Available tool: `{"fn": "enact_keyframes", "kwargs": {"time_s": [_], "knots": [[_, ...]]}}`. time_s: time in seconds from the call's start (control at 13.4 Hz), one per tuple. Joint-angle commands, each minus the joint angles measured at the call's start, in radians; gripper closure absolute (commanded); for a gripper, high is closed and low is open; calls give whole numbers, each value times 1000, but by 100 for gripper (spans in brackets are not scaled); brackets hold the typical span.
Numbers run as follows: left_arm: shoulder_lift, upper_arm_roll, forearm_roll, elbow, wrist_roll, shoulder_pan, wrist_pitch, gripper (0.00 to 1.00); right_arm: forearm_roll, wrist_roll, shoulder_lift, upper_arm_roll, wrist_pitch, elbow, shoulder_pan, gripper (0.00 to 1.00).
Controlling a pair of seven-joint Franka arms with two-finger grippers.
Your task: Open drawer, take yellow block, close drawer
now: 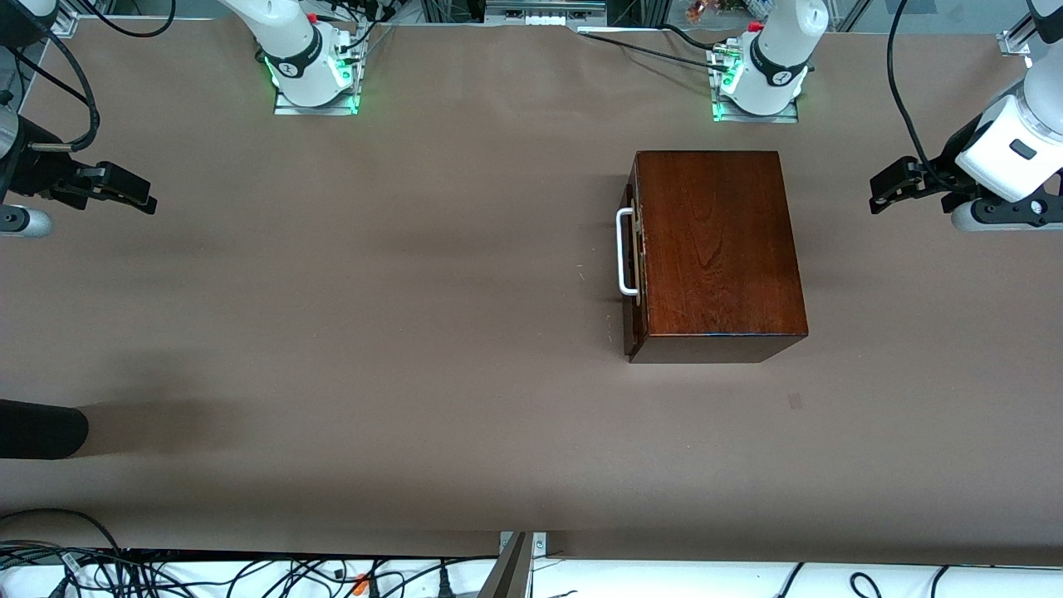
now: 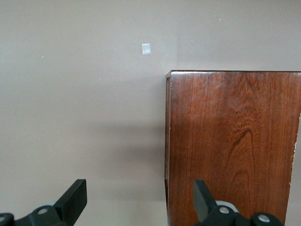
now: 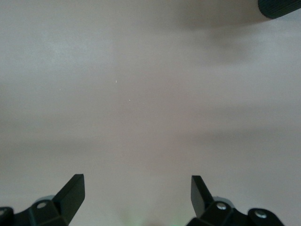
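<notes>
The right gripper point(image 1: 145, 199) is hanging over the worktop point(image 1: 374, 332) at the right arm's end, its jaws spread wide and grasping nothing; in the right wrist view the gripper point(image 3: 136, 190) is showing only bare surface between its two fingertips point(image 3: 73, 188). The left gripper point(image 1: 880, 193) is hanging over the left arm's end of the worktop, jaws likewise released and empty. In the left wrist view that gripper point(image 2: 141, 195) is showing one fingertip point(image 2: 75, 193) over bare worktop and the other over the top of the box point(image 2: 233, 146). Both arms are waiting, neither touching anything.

One dark wooden box point(image 1: 718, 249) is sitting on the worktop toward the left arm's end, nearer the edge where the arm bases stand than the camera's edge. Its drawer point(image 1: 633, 274) is sitting pushed in, the front facing the right arm's end of the worktop. One white bar handle point(image 1: 623, 253) is standing out from that front. Nothing is lying in front of the drawer.

The yellow block is not showing in any view.

One small pale mark point(image 1: 796, 401) is lying on the worktop, nearer the camera than the box and apart from it; the left wrist view is showing it as a pale square point(image 2: 146, 49). One dark rounded object point(image 1: 41, 429) is reaching in over the edge at the right arm's end.
</notes>
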Motion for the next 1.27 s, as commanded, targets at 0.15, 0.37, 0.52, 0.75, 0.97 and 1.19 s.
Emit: {"fn": "enact_keyframes", "kwargs": {"time_s": [0.15, 0.37, 0.52, 0.75, 0.97, 1.19], "knots": [[8, -3, 2, 23, -10, 2, -20, 0, 0, -3, -6, 7, -2, 6, -7, 0], [8, -3, 2, 23, -10, 2, -20, 0, 0, -3, -6, 7, 0, 6, -7, 0], [8, -3, 0, 23, -13, 2, -20, 0, 0, -3, -6, 7, -2, 6, -7, 0], [12, -3, -13, 23, -10, 2, -26, 0, 0, -3, -6, 7, -2, 6, -7, 0], [29, -3, -15, 23, -12, 2, -27, 0, 0, -3, -6, 7, -2, 6, -7, 0], [38, -5, -12, 23, -12, -9, -27, 0, 0, -3, -6, 7, -2, 6, -7, 0]]}}
